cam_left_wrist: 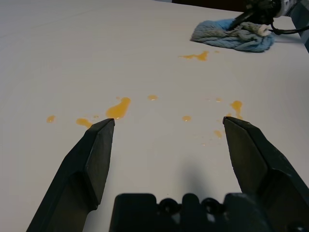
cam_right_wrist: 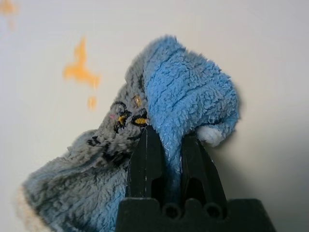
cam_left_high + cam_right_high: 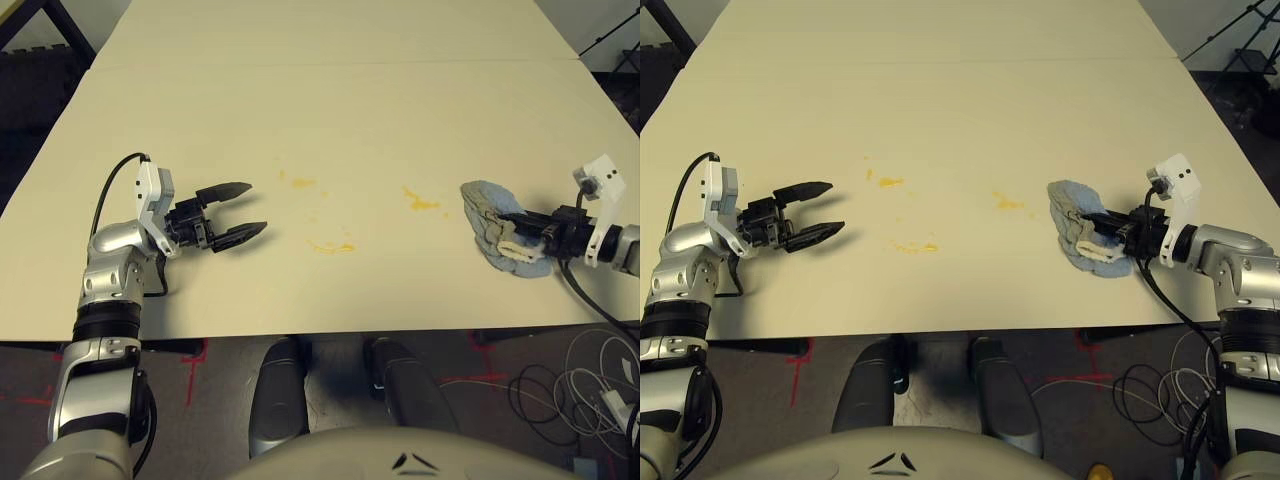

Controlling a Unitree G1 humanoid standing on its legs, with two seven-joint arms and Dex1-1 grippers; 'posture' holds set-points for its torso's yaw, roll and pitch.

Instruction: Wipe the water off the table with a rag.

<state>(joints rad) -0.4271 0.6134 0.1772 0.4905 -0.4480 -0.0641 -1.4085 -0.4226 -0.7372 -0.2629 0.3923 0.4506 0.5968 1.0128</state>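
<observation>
Blue-grey terry rag [image 3: 1085, 238], one, lay bunched on cream table [image 3: 330, 110] near its right edge, right of all spills. Right gripper [image 2: 166, 145] fingers clamped together on raised fold of rag. Left gripper [image 3: 240, 211] jaws apart, empty, left of rag beyond spills. Water [image 3: 331, 246]: three main orange splotches plus specks, nearest just left of rag. Far tabletop past seam bare. Dark floor, loose cables below near edge.

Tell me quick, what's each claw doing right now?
Left gripper: open, holding nothing, above the table.
Right gripper: closed on a fold of the rag.
</observation>
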